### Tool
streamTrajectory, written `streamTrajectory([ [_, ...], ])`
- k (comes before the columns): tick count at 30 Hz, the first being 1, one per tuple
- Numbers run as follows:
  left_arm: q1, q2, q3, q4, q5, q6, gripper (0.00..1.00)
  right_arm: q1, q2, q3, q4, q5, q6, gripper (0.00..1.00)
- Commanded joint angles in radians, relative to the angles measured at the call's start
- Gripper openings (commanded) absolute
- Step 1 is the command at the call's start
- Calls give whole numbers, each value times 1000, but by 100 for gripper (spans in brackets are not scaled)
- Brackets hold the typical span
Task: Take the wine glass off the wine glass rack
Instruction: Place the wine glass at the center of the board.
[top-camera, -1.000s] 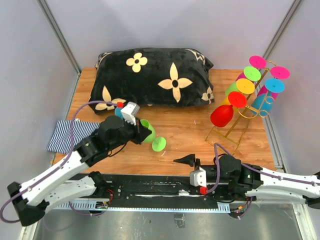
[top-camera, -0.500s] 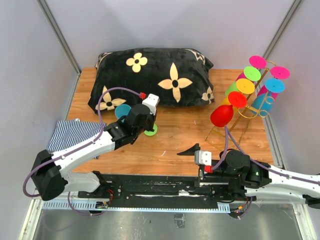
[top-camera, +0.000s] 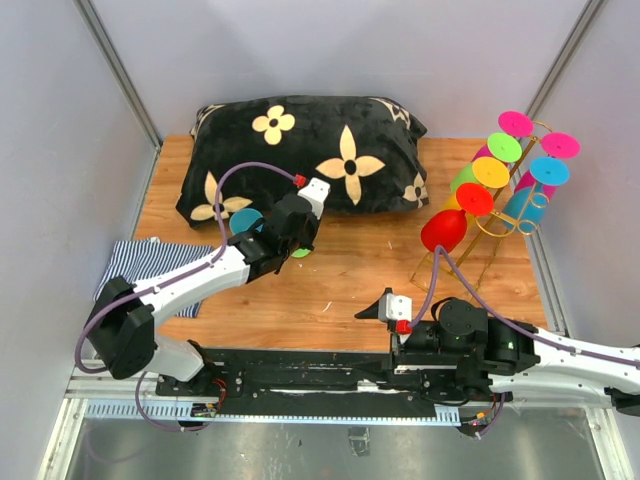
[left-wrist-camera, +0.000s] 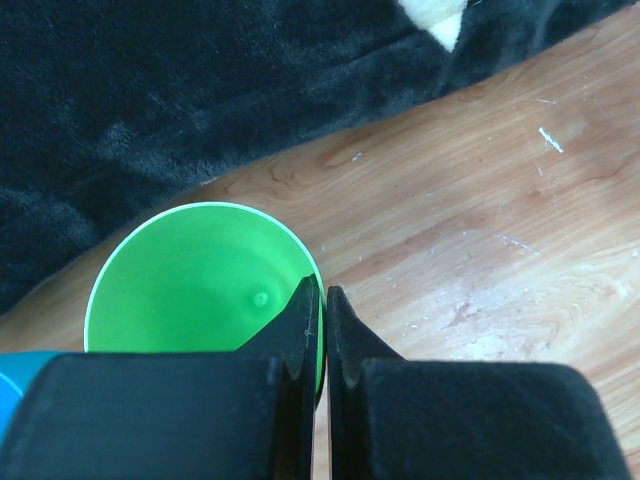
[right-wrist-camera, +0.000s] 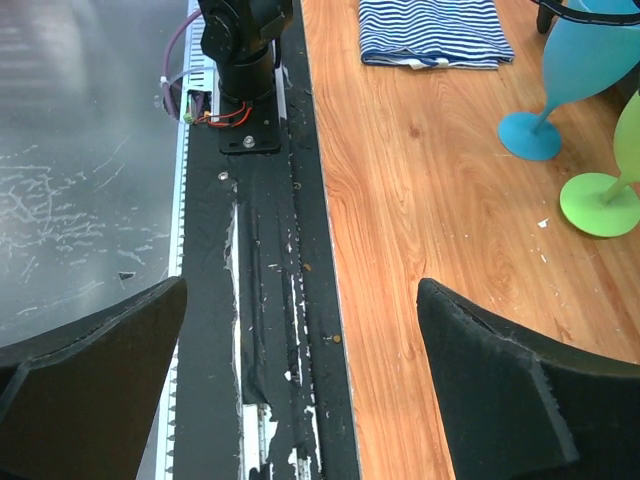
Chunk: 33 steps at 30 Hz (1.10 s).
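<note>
The gold wire wine glass rack (top-camera: 462, 272) stands at the right of the table with several coloured glasses hanging on it; a red one (top-camera: 443, 230) is lowest. My left gripper (top-camera: 291, 238) is shut on the rim of a green wine glass (left-wrist-camera: 195, 290), one finger inside the bowl and one outside (left-wrist-camera: 323, 292). The glass stands upright with its base (top-camera: 301, 253) on the wood, next to a blue wine glass (top-camera: 243, 222) in front of the pillow. My right gripper (top-camera: 372, 312) is open and empty near the front edge (right-wrist-camera: 300, 300).
A black flowered pillow (top-camera: 300, 150) fills the back of the table. A striped cloth (top-camera: 150, 265) lies at the left edge. The right wrist view shows the blue glass (right-wrist-camera: 585, 60), the green base (right-wrist-camera: 600, 205) and the black mounting rail (right-wrist-camera: 270, 250).
My left gripper has carried the green glass from mid-table back towards the pillow and brought it upright beside the blue glass. My right gripper has shifted slightly near the front edge.
</note>
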Motion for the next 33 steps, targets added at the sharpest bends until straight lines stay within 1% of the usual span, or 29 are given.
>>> streamTrajectory([
  [1,19,24,27,6,-5,30,1,11,2,42,-21,34,59,98],
  [5,22,45,26,-3,6,30,0,11,19,47,-28,33,81,98],
  [8,28,58,31,-27,-30,27,0,11,28,56,-36,34,83,98],
  [10,44,59,27,-33,-13,19,1,11,30,65,-52,37,89,98],
  [11,51,56,21,-26,-3,16,1,11,30,68,-56,38,92,98],
  [13,58,47,10,-16,29,7,8,11,25,65,-58,41,96,98],
  [16,65,40,11,-16,68,-7,9,11,21,60,-56,46,102,98],
  [17,65,38,14,-17,73,-12,11,11,20,59,-57,48,104,98],
  [19,65,34,22,-21,73,-22,20,10,19,61,-59,48,107,98],
  [23,67,11,59,-67,74,-42,32,11,18,64,-65,53,104,98],
  [26,67,-51,96,-106,96,-52,52,11,19,72,-80,77,105,98],
  [29,67,-128,103,-106,59,-54,81,11,26,84,-94,94,102,98],
  [31,67,-169,111,-126,43,-45,86,10,33,98,-103,102,98,98],
  [33,67,-202,122,-158,42,-47,87,11,39,112,-112,109,94,98],
])
